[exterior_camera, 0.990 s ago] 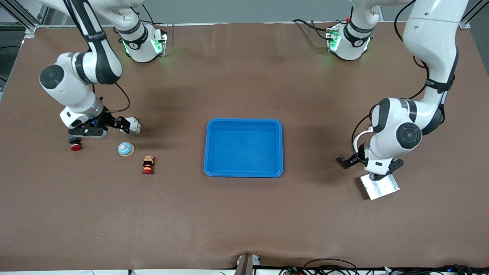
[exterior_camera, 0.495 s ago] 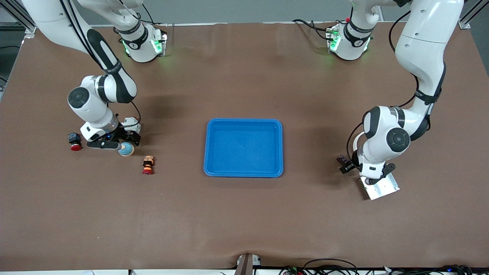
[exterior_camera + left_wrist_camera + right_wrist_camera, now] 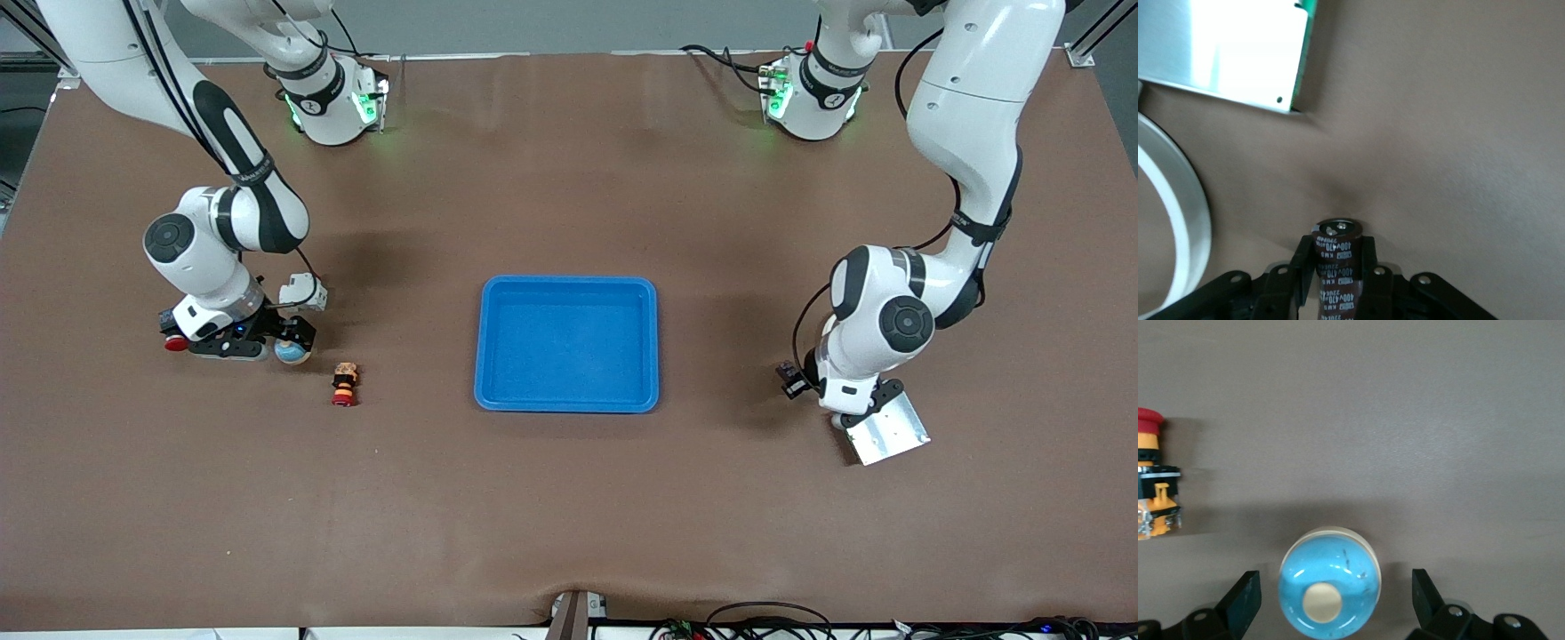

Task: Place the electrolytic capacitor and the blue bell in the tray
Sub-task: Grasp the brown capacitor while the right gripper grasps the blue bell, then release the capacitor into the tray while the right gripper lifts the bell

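Capacitor first: the dark brown cylindrical electrolytic capacitor with white printed lettering sits between the two black fingers of the left gripper, which press against its sides. Its long axis runs crosswise to the fingers, and its flat dark end cap points sideways. In the front view this gripper is low at the left arm's end of the table, just beside the small silver rectangular metal plate; the capacitor itself partly shows there at the fingertips.

The round light-blue bell with a cream button on top stands upright on the table, dome up, between the spread fingers of the right gripper. The fingers are wide apart, with a gap on each side of the bell, gripping nothing. In the front view the bell lies toward the right arm's end of the table, with the right gripper down around it.

The shallow bright-blue rectangular plastic tray lies mid-table, well apart from both parts. A red-capped push button with orange and black body lies on its side near the bell, cap pointing away from it.
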You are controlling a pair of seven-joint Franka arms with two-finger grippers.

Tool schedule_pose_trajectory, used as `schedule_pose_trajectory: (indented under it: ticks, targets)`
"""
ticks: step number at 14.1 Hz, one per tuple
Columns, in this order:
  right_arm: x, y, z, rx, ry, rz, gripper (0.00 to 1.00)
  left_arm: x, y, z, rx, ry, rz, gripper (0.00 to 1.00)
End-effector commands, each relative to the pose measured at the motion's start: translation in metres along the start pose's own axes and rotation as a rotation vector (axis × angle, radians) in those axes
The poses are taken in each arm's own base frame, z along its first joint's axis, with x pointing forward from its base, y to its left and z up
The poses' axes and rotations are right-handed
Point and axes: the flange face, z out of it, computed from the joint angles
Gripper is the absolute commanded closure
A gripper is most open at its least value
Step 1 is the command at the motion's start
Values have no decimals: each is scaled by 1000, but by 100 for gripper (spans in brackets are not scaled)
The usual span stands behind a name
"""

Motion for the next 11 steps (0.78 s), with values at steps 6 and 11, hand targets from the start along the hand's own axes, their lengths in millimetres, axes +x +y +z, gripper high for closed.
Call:
schedule_pose_trajectory:
  ticks: [6, 11]
  targets:
    - [-1, 3, 12, 1, -21, -2, 0, -66, 81, -58, -46, 49, 82, 100]
    - [5, -6, 14, 6, -15, -1, 0, -148, 155, -69, -90, 57, 78, 100]
